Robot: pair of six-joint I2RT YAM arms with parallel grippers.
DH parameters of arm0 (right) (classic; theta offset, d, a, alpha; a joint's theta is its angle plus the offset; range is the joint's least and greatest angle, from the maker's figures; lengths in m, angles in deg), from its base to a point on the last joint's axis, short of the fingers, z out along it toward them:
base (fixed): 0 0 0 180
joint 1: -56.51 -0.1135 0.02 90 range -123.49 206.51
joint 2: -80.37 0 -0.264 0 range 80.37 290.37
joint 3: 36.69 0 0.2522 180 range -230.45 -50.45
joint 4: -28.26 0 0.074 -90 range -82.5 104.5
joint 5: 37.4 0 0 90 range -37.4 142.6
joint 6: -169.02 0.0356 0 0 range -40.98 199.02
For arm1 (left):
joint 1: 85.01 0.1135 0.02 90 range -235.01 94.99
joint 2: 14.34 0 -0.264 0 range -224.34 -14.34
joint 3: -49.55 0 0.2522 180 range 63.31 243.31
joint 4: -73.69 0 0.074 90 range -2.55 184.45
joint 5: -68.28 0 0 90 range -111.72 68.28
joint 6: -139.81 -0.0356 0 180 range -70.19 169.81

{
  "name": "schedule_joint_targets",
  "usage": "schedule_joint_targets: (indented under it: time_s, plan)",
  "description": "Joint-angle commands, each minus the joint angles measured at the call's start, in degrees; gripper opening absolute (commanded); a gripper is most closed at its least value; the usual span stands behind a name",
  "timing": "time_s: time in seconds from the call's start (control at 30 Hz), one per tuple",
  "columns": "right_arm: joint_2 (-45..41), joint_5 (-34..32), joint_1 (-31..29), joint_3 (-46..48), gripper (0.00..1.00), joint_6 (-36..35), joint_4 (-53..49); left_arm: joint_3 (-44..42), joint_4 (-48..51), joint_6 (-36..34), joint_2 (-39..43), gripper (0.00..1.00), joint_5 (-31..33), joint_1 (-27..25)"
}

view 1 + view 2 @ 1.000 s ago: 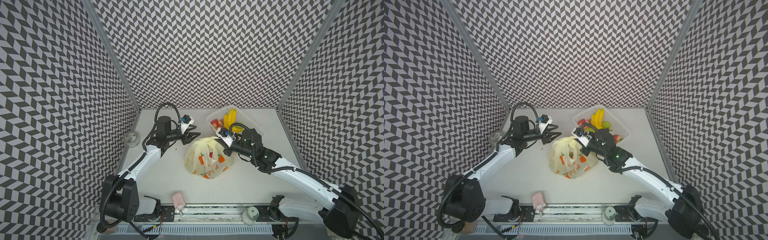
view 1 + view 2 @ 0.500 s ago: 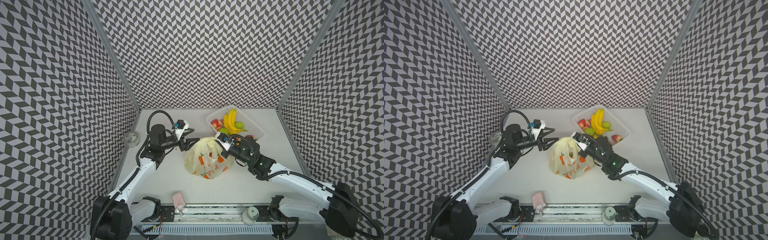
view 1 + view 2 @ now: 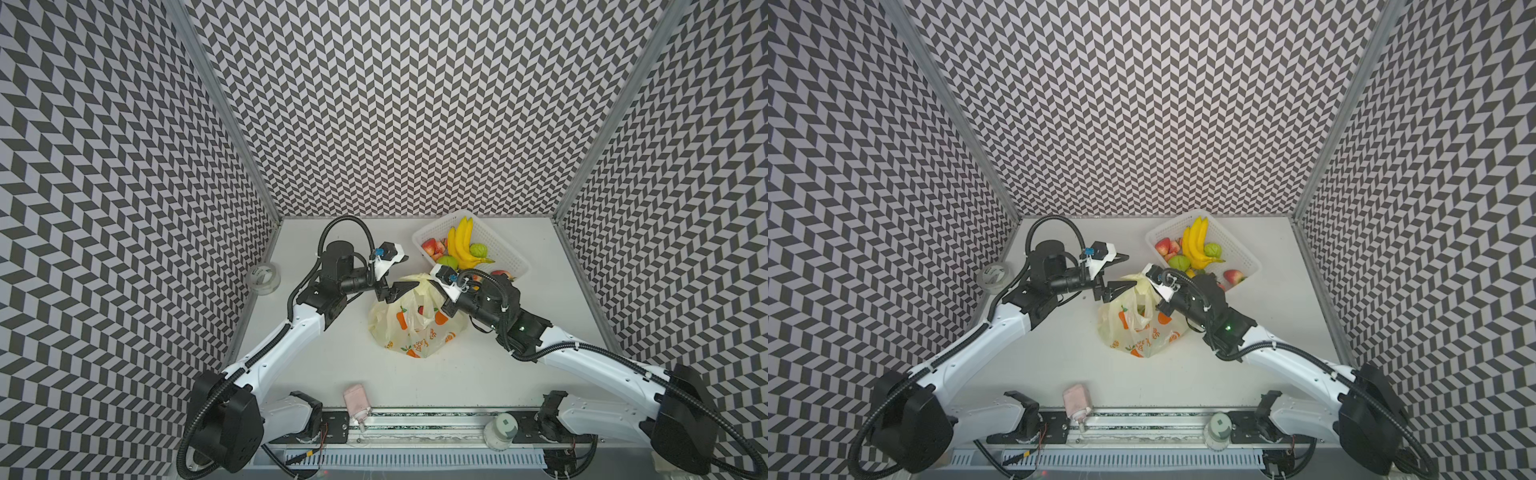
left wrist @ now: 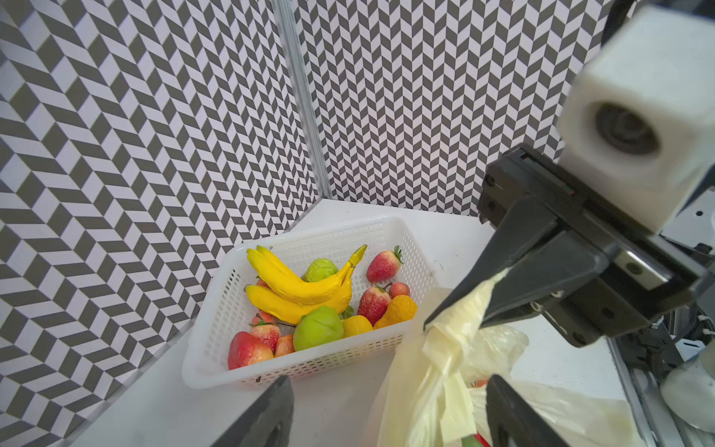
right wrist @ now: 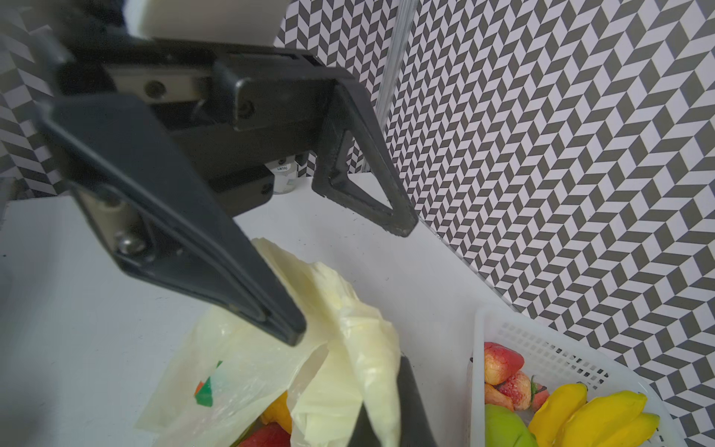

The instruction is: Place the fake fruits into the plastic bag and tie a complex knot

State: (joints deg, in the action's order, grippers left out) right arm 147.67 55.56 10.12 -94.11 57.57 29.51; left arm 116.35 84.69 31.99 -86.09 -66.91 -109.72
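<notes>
Crinkled plastic bag [image 3: 411, 332] — thin (translucent).

Bright, even light, faint shadows; nearby parts blur in wrist views.

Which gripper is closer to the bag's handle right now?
Right. The right gripper is shut on the bag's handle, pinching it. The left gripper is open, with the same handle passing between its spread fingers, unclamped.
</notes>
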Motion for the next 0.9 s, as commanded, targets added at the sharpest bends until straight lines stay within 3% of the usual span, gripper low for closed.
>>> schedule_joint_targets:
  time_s: [0.0, 0.53, 0.63, 0.73, 0.87]
  plan:
    - [-2.0, 1.1, -0.3, -1.7, 0.0, 0.1, 2.0, 1.7, 2.4, -4.1, -1.2, 0.77, 0.4, -1.0]
    - [-3.4, 5.0, -0.4, -1.2, 0.0, 2.1, 2.8, 1.8, 2.5, -4.1, -5.7, 0.6, 2.3, -3.0]
    - [-3.7, 5.7, -0.4, -0.8, 0.0, 2.5, 2.8, 1.9, 2.3, -3.6, -6.4, 0.49, 2.1, -2.9]
    - [-3.7, 6.2, -0.4, -0.6, 0.0, 2.8, 2.5, 1.9, 1.9, -3.3, -6.8, 0.31, 1.3, -3.0]
    - [-3.9, 0.9, -0.3, -1.6, 0.0, 4.8, -1.2, 1.7, 2.4, -3.9, -6.0, 0.07, 1.6, -2.9]
